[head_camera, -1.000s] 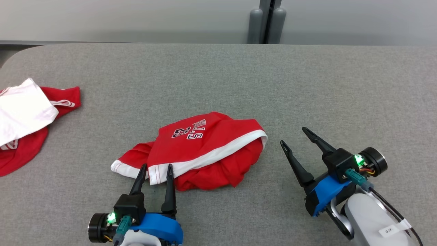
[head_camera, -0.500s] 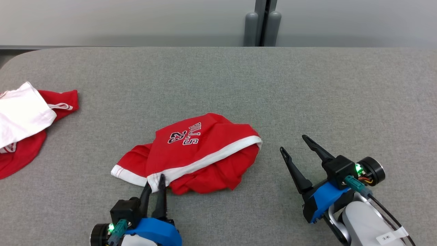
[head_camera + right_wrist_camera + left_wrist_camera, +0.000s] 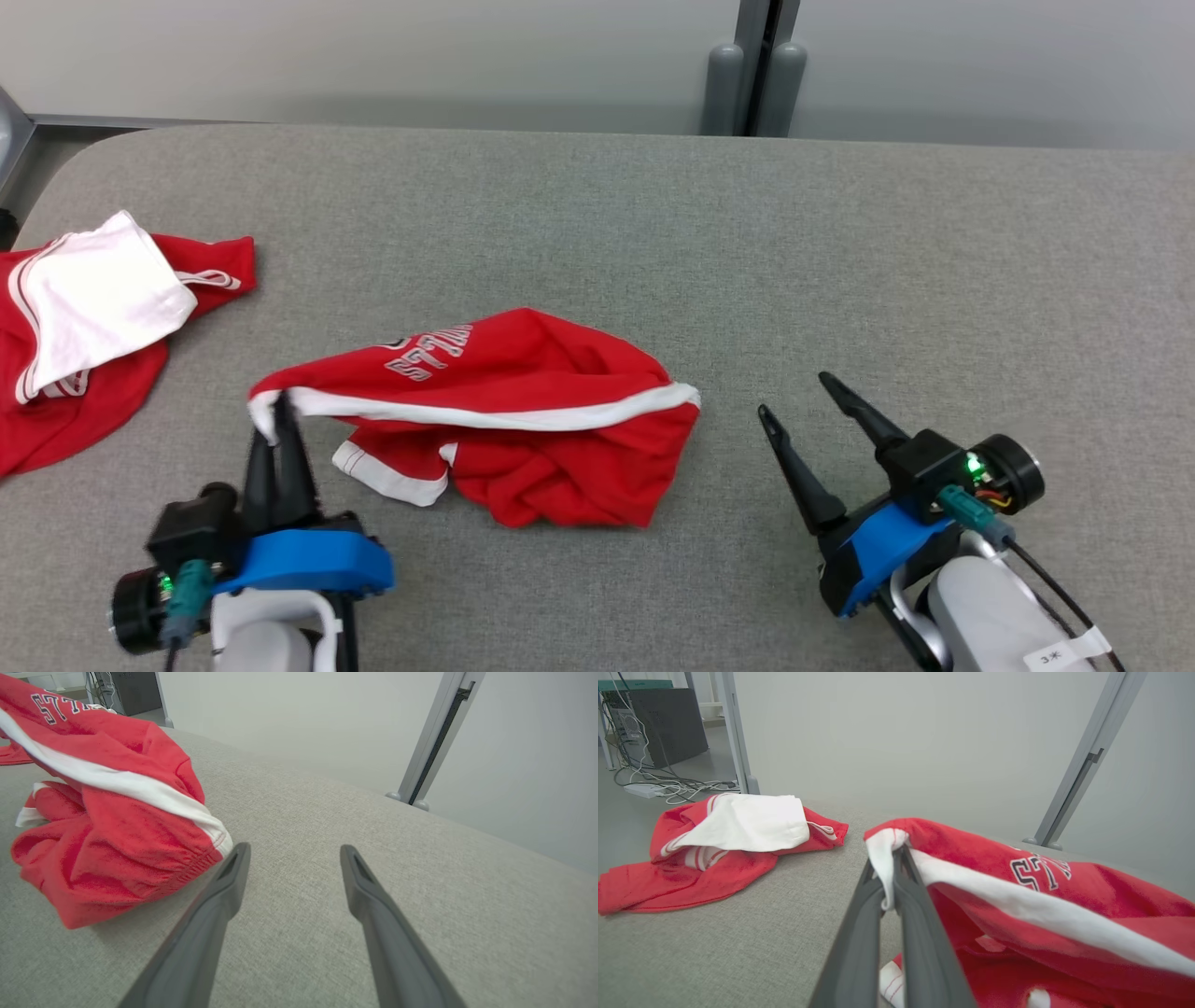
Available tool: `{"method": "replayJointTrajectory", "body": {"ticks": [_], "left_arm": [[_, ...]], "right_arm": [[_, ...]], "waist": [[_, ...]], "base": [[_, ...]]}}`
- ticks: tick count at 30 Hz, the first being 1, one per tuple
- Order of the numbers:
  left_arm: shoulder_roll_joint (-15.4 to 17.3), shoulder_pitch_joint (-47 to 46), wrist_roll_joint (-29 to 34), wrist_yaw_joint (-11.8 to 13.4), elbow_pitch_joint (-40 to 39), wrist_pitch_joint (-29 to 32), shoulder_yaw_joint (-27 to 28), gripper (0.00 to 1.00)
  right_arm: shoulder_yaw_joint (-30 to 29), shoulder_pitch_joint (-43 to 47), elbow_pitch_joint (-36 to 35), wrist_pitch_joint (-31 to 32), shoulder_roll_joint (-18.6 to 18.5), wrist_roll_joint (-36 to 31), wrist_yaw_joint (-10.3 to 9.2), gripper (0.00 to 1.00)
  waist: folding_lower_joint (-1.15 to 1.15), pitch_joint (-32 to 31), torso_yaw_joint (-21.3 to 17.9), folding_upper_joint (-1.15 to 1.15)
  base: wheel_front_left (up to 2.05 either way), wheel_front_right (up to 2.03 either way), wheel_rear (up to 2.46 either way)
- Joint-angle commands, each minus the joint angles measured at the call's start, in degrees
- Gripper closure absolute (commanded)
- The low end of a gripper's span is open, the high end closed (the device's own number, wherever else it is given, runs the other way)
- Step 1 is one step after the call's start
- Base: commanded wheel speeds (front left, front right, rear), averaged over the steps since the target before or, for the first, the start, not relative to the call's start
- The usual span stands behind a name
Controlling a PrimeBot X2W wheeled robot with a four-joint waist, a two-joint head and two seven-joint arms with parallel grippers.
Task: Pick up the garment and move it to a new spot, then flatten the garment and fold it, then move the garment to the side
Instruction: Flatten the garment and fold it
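left jaws pinch the white hem of the red garment (image 3: pixel 523 383), bunched in the middle of the desk (image 3: pixel 709 233); right jaws gape wide beside it. light, limp cloth, i judge: i'd grip the hem's other end.

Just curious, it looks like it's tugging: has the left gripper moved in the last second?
Yes. The left gripper, shut on the hem of the garment, has gone left, closer to the pile of clothes.

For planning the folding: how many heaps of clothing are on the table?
2. A red jersey at centre, its white hem pinched by the left gripper; a red-and-white heap at far left, possibly several garments.
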Motion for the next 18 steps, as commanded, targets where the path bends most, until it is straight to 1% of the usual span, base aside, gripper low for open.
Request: {"method": "replayJointTrajectory", "body": {"ticks": [1, 4, 8, 12, 16, 17, 18], "left_arm": [[-0.02, 0.19, 0.69, 0.68, -0.11, -0.18, 3.11, 1.00], [-0.04, 0.56, 1.15, 0.62, 0.62, -0.18, 6.49, 1.00], [-0.03, 1.39, 0.81, 0.50, 2.37, -0.18, 8.12, 1.00], [-0.02, 2.12, -0.21, 0.46, 4.76, -0.18, 7.71, 1.00], [-0.01, 3.07, -1.30, 0.81, 6.45, -0.18, 6.39, 1.00], [0.05, 3.06, -1.27, 0.86, 6.59, -0.18, 5.97, 0.93], [0.02, 2.98, -1.39, 0.87, 6.61, -0.18, 5.33, 0.52]], "right_arm": [[1.04, 1.13, -0.44, -0.20, 0.49, 0.61, 0.01, 0.00], [2.41, 1.19, -0.93, -0.21, 0.86, 1.86, 0.01, 0.00], [2.80, 1.33, -1.66, -0.21, 1.55, 3.82, 0.01, 0.00], [2.94, 0.22, -3.00, -0.21, 2.21, 7.28, 0.01, 0.00], [2.93, -0.90, -4.84, -0.20, 3.02, 13.06, 0.01, 0.00], [3.08, -1.04, -5.09, -0.21, 3.20, 14.82, 0.01, 0.00], [3.13, -1.35, -5.16, -0.20, 3.34, 16.64, 0.01, 0.00]], "waist": [[0.00, 0.13, 0.31, 0.00], [0.00, 0.43, 0.55, 0.00], [0.00, 0.99, 0.88, 0.00], [0.00, 1.88, 1.77, 0.00], [0.00, 2.58, 3.29, 0.00], [0.00, 2.68, 3.64, 0.00], [0.00, 2.76, 4.12, 0.00]], "base": [[0.00, 0.00, 0.00], [0.00, 0.00, 0.00], [0.00, 0.00, 0.00], [0.00, 0.00, 0.00], [0.00, 0.00, 0.00], [0.00, 0.00, 0.00], [0.00, 0.00, 0.00]]}}
